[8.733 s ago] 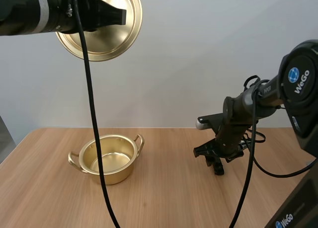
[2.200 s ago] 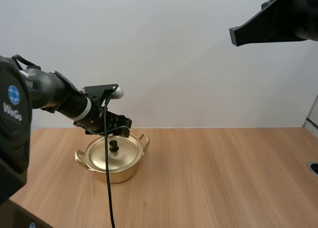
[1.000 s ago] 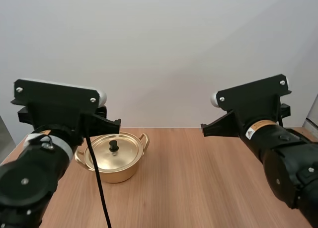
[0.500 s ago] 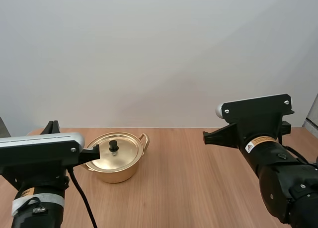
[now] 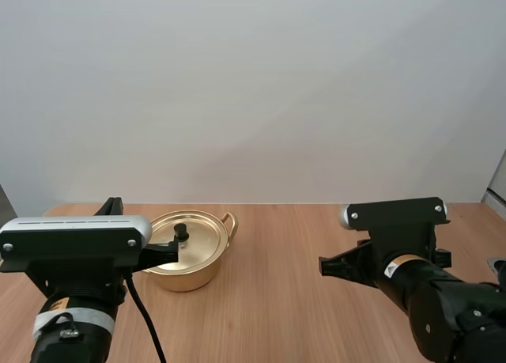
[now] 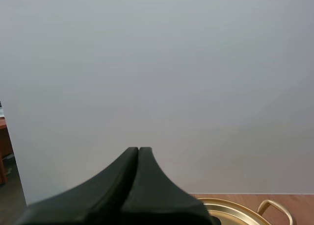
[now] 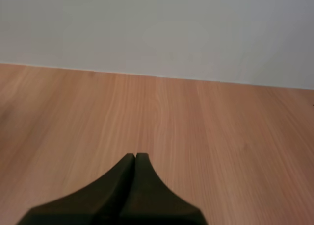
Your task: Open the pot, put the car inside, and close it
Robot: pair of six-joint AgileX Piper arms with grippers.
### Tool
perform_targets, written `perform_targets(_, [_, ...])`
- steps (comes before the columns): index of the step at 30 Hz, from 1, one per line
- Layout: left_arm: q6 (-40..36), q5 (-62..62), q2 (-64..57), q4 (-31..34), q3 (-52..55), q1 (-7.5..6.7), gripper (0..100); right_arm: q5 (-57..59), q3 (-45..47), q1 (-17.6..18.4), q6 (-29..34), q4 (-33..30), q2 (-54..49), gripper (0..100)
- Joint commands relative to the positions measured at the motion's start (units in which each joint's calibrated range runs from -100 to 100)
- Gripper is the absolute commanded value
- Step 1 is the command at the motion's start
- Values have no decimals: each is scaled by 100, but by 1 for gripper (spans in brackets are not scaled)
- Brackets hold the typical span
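Our left gripper point(image 6: 139, 152) is clenched on nothing, its two fingers pressed together into one dark wedge. It hangs close to the pot point(image 5: 188, 268), on the pot's near left side, with its tip pointing toward the back wall. The tip does not touch the lid. Our right gripper point(image 7: 135, 158) is clenched empty too, fingers together, and sits well to the right of the pot over the bare wooden table point(image 5: 277, 315). The pot is gold-coloured and stands on the table with the lid seated on it. The lid's black knob point(image 5: 181, 232) stands upright at the middle. One looped handle point(image 5: 230, 221) sticks out on the pot's far right side. The lid hides the pot's inside, so we cannot tell what lies in it.
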Motion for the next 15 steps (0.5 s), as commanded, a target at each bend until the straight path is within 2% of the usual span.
perform_targets(1, [-3, -112, 0, -234, 0, -5, 0, -1977, 428, -4, -5, 1, -4, 0])
perform_targets(4, [-3, -399, 0, -669, 0, 3, 0, -2575, 651, -4, -5, 1, -4, 0])
perform_targets(7, [54, -318, 0, -959, 0, 3, 0, -2466, 651, -4, -5, 1, -4, 0])
perform_targets(12, [54, 916, 62, -765, 0, 3, 0, -2480, 651, -4, -5, 26, -4, 0])
perform_targets(15, [-55, 1004, 129, -551, 0, 3, 0, -2402, 651, -4, -5, 26, -4, 0])
